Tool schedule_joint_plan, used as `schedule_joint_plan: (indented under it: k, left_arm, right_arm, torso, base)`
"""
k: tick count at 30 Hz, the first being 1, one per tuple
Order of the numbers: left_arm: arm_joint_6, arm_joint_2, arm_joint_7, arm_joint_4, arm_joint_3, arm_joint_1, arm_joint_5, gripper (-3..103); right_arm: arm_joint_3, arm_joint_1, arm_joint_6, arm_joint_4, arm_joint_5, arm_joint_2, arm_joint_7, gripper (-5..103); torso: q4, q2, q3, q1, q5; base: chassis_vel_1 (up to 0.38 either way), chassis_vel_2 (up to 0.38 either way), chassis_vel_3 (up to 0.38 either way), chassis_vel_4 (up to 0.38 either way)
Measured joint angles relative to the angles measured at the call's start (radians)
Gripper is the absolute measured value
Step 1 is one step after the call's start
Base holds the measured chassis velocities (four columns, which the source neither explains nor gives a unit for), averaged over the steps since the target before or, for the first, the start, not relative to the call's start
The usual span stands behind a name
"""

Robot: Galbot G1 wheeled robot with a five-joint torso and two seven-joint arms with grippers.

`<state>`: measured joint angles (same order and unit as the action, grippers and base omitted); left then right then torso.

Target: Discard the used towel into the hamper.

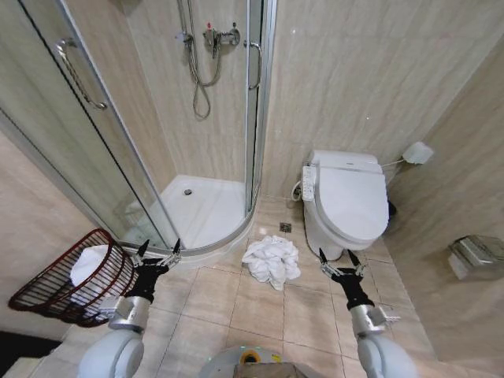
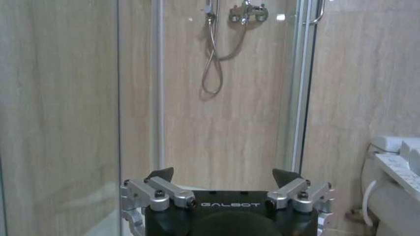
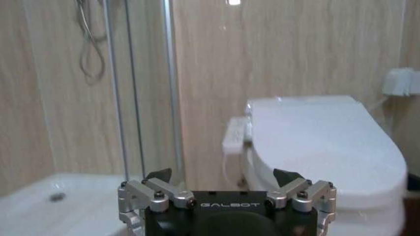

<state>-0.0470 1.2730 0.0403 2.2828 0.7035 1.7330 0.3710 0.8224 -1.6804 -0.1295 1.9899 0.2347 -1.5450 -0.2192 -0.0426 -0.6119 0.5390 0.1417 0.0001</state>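
A crumpled white towel (image 1: 272, 261) lies on the beige tiled floor (image 1: 220, 303) in the lower middle of the head view, just in front of the curved threshold of the shower enclosure (image 1: 201, 209) and just left of the base of the white toilet (image 1: 345, 201), whose lid is closed. The hamper (image 1: 75, 279), a round open-weave basket of dark reddish-brown wire, sits at the lower left of the frame, close by the glass shower door (image 1: 87, 126); it appears tilted, its mouth turned toward the upper left, and something white rests inside it.

The left gripper (image 1: 157, 253) is held at the lower left of the frame, just right of the hamper's rim and apart from the towel, its jaws spread and holding nothing. The right gripper (image 1: 341, 260) is at the lower right, in front of the toilet's base and to the right of the towel, without touching it; its jaws are likewise spread and empty.

In the left wrist view the left gripper (image 2: 223, 176) points at the shower wall, with the shower hose (image 2: 213, 54) hanging from the mixer tap (image 2: 248, 12) in the upper middle of the frame. In the right wrist view the right gripper (image 3: 223, 176) faces the toilet (image 3: 321, 142) at right and the white shower tray (image 3: 59, 204) at lower left. A control panel (image 1: 309, 183) is attached to the toilet's left side, and a toilet paper holder (image 1: 476, 253) is on the wall at far right.
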Motion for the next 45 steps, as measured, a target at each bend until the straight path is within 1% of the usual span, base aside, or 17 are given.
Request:
schedule_joint_plan:
  k: [6,7,10,15,18,19,23,27,30,31,34,35,39,40,45]
  left_arm:
    - [0.000,0.000,0.000,0.000,0.000,0.000,0.000,98]
    - [0.000,0.000,0.000,0.000,0.000,0.000,0.000,98]
    - [0.000,0.000,0.000,0.000,0.000,0.000,0.000,98]
    - [0.000,0.000,0.000,0.000,0.000,0.000,0.000,98]
    - [0.000,0.000,0.000,0.000,0.000,0.000,0.000,98]
    - [0.000,0.000,0.000,0.000,0.000,0.000,0.000,98]
    - [0.000,0.000,0.000,0.000,0.000,0.000,0.000,98]
    - [0.000,0.000,0.000,0.000,0.000,0.000,0.000,98]
    - [0.000,0.000,0.000,0.000,0.000,0.000,0.000,98]
    - [0.000,0.000,0.000,0.000,0.000,0.000,0.000,98]
    - [0.000,0.000,0.000,0.000,0.000,0.000,0.000,98]
    - [0.000,0.000,0.000,0.000,0.000,0.000,0.000,98]
    - [0.000,0.000,0.000,0.000,0.000,0.000,0.000,98]
    - [0.000,0.000,0.000,0.000,0.000,0.000,0.000,98]
    - [0.000,0.000,0.000,0.000,0.000,0.000,0.000,98]
  right_arm:
    - [0.013,0.046,-0.033,-0.153,-0.047,0.000,0.005,100]
    - [0.013,0.046,-0.033,-0.153,-0.047,0.000,0.005,100]
    - [0.022,0.074,-0.053,-0.249,-0.077,0.001,0.008,100]
    - [0.029,0.100,-0.072,-0.335,-0.104,0.001,0.011,100]
    - [0.038,0.131,-0.094,-0.439,-0.136,0.002,0.014,100]
    - [0.038,0.131,-0.094,-0.439,-0.136,0.002,0.014,100]
    - [0.049,0.167,-0.121,-0.562,-0.174,0.002,0.018,100]
    - [0.055,0.186,-0.135,-0.629,-0.194,0.002,0.020,100]
    - [0.063,0.214,-0.155,-0.723,-0.224,0.003,0.023,100]
    - [0.063,0.214,-0.155,-0.723,-0.224,0.003,0.023,100]
    - [0.071,0.243,-0.176,-0.818,-0.253,0.003,0.026,100]
    - [0.071,0.243,-0.176,-0.818,-0.253,0.003,0.026,100]
    - [0.081,0.278,-0.201,-0.935,-0.289,0.003,0.030,100]
    - [0.081,0.278,-0.201,-0.935,-0.289,0.003,0.030,100]
    - [0.093,0.315,-0.228,-1.063,-0.329,0.004,0.034,100]
  torso:
    - [0.0000,0.000,0.000,0.000,0.0000]
    - [0.0000,0.000,0.000,0.000,0.0000]
    - [0.0000,-0.001,0.000,0.000,0.0000]
    - [0.0000,-0.001,0.000,0.000,0.0000]
    - [0.0000,-0.001,0.000,0.000,0.0000]
    - [0.0000,-0.001,0.000,0.000,0.0000]
    - [0.0000,-0.001,0.000,0.000,0.0000]
    - [0.0000,-0.001,0.000,0.000,0.0000]
    - [0.0000,-0.001,0.001,0.000,0.0000]
    - [0.0000,-0.001,0.001,0.000,0.0000]
    - [0.0000,-0.001,0.001,0.000,0.0000]
    - [0.0000,-0.001,0.001,0.000,0.0000]
    - [0.0000,-0.001,0.001,0.000,0.0000]
    - [0.0000,-0.001,0.001,0.000,0.0000]
    - [0.0000,-0.001,0.001,0.000,0.0000]
  base:
    - [0.000,0.000,0.000,0.000]
    - [0.000,0.000,0.000,0.000]
    - [0.000,0.000,0.000,0.000]
    - [0.000,0.000,0.000,0.000]
    - [0.000,0.000,0.000,0.000]
    - [0.000,0.000,0.000,0.000]
    - [0.000,0.000,0.000,0.000]
    - [0.000,0.000,0.000,0.000]
    - [0.000,0.000,0.000,0.000]
    - [0.000,0.000,0.000,0.000]
    - [0.000,0.000,0.000,0.000]
    - [0.000,0.000,0.000,0.000]
    - [0.000,0.000,0.000,0.000]
    - [0.000,0.000,0.000,0.000]
    - [0.000,0.000,0.000,0.000]
